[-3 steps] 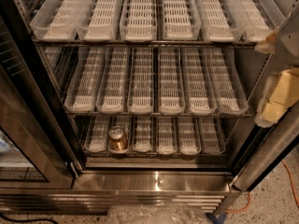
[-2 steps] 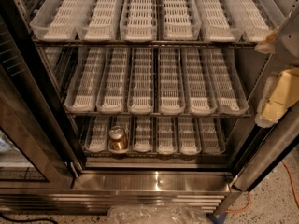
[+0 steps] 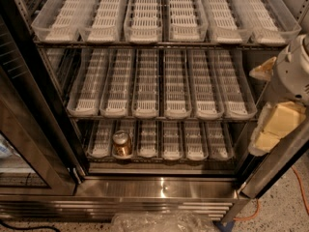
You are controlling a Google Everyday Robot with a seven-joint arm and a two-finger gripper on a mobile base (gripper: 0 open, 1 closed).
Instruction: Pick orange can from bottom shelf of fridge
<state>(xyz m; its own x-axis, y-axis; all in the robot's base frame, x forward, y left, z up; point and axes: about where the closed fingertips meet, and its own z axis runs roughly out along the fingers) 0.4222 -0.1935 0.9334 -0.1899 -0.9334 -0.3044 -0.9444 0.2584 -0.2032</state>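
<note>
The orange can (image 3: pixel 122 143) stands upright in the second tray from the left on the bottom shelf (image 3: pixel 193 149) of the fridge (image 3: pixel 159 190). It has a coppery body and a shiny silver top. The other trays on that shelf hold nothing. My gripper (image 3: pixel 271 128), cream-yellow on a white arm, hangs at the right edge of the view, outside the fridge opening. It is far to the right of the can and level with the middle rack.
Two brighter racks of long white trays, the top rack (image 3: pixel 159 13) and the middle rack (image 3: pixel 159 86), sit above. The dark-framed glass door (image 3: pixel 29 144) stands closed at left. Crinkled clear plastic (image 3: pixel 159 222) lies at the bottom edge. An orange cable (image 3: pixel 300 187) runs on the floor at right.
</note>
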